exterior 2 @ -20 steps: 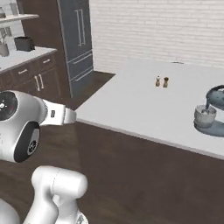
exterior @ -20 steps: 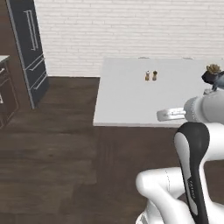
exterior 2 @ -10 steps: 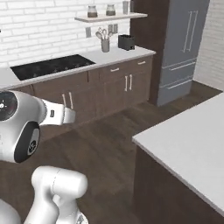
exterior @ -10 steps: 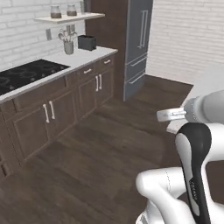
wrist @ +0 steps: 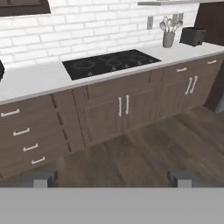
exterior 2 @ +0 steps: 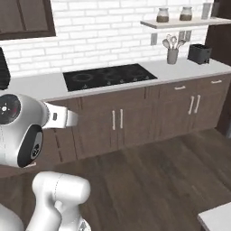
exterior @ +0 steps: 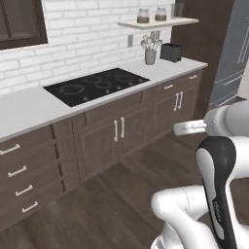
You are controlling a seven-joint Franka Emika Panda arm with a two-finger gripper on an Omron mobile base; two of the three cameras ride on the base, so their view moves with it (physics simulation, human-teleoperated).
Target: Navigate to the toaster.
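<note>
Half a second on, the whole scene is sitting differently in both base views as the cameras are swinging round with the base, so the black glass cooktop [exterior: 96,84] is now lying near centre. The small dark boxy toaster [exterior: 170,52] is sitting at the far right end of the pale grey surface [exterior: 29,108], just beside the grey utensil crock [exterior: 150,56] under the wall shelf [exterior: 158,22]. The white arm is staying folded high and level, with the claw [wrist: 112,178] standing spread and holding nothing.
</note>
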